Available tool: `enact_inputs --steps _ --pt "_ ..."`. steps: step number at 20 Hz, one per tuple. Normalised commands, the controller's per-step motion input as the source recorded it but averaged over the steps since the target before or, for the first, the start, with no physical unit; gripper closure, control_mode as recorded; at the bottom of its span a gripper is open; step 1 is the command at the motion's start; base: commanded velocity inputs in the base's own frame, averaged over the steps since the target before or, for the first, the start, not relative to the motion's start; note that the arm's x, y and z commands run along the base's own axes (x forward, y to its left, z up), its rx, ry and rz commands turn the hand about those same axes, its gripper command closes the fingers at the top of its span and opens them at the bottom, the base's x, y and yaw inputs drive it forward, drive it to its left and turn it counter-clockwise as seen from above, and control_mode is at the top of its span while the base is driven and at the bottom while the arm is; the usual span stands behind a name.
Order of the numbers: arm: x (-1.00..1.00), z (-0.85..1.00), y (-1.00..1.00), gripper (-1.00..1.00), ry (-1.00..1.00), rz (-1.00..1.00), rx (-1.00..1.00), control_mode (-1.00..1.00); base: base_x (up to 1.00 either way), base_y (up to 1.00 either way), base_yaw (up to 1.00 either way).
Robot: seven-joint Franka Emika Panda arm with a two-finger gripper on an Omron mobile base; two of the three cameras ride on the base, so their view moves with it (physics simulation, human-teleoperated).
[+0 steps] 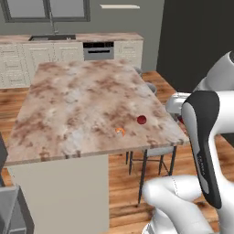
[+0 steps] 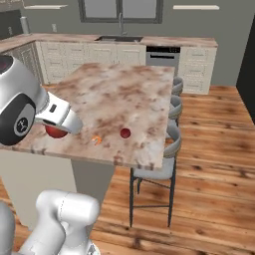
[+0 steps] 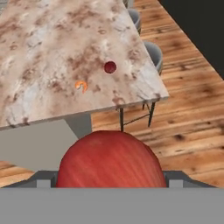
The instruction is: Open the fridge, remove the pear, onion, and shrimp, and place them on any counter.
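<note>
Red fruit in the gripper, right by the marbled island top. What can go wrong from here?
1. The large round red pear in the gripper appears to be at the edge of the beige marbled stone counter; released here, it may roll to the floor.
2. Set further in, it could knock the small dark-red onion or the orange curled shrimp, both near that edge.

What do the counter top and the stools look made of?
Counter: looks like polished stone, beige with brown-red marbled veining and a thin slab edge; it could equally be a laminate print. Stools: grey seats, smooth and matte, probably moulded plastic or upholstery, on thin dark legs that look like metal tube.
</note>
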Motion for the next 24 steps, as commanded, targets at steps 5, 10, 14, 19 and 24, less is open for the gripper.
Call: enact_inputs --steps 5,10,14,19,24 --pt "0.0 0.0 0.0 1.0 0.0 0.0 0.0 1.0 0.67 -0.07 -0.01" --pt "0.0 0.0 0.0 1.0 0.0 0.0 0.0 1.0 0.82 0.0 -0.01" --pt "0.0 0.0 -0.02 1.0 0.0 0.0 0.0 -1.0 0.03 -0.05 0.0" --pt "0.24 -0.24 0.0 1.0 0.07 0.0 0.0 -1.0 0.0 0.0 0.0" --pt "0.45 -0.52 0.0 1.0 0.3 0.11 0.07 -1.0 0.0 0.0 0.0"
